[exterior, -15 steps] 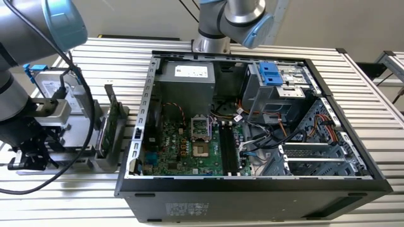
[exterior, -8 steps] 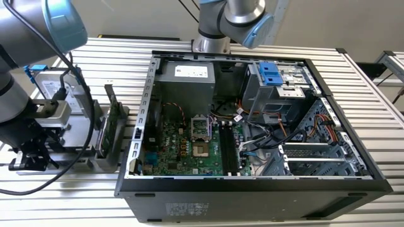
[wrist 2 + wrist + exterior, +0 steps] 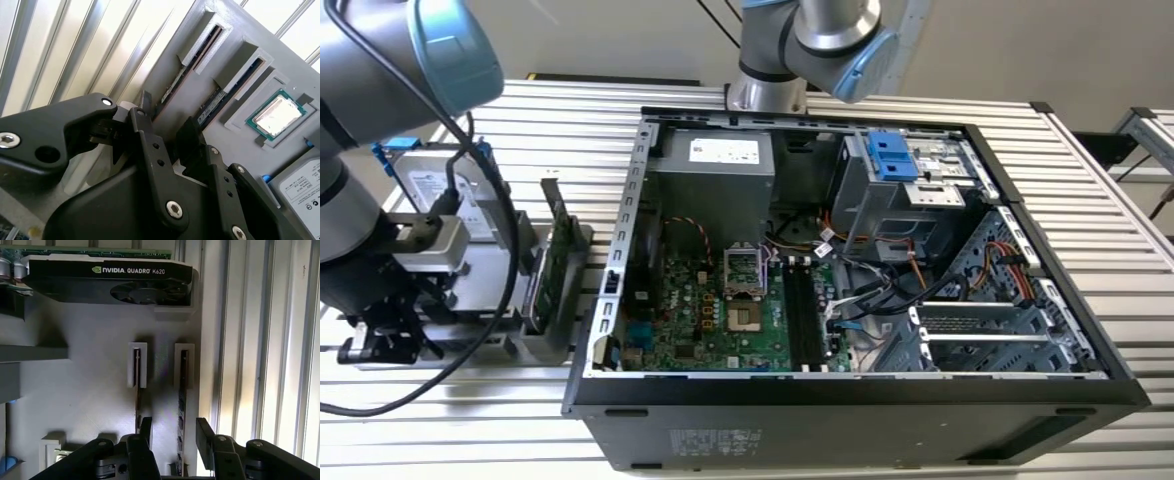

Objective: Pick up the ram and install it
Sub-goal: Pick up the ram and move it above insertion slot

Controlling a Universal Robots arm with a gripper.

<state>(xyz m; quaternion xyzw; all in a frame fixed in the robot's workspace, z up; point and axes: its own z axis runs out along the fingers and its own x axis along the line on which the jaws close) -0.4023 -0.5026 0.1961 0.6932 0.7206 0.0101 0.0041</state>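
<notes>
The gripper (image 3: 174, 436) hangs over a grey holder (image 3: 90, 390) with its fingers (image 3: 202, 432) spread. The ram (image 3: 183, 390) stands edge-on in its slot between them. The fingers seem to sit just clear of it, though shadow makes that hard to judge. A second stick (image 3: 137, 400) fills the neighbouring slot. A black fan card (image 3: 107, 282) carries printed lettering, and a hard drive (image 3: 300, 192) has a white label. The open computer case (image 3: 854, 425) lies toward the exterior view's right.
</notes>
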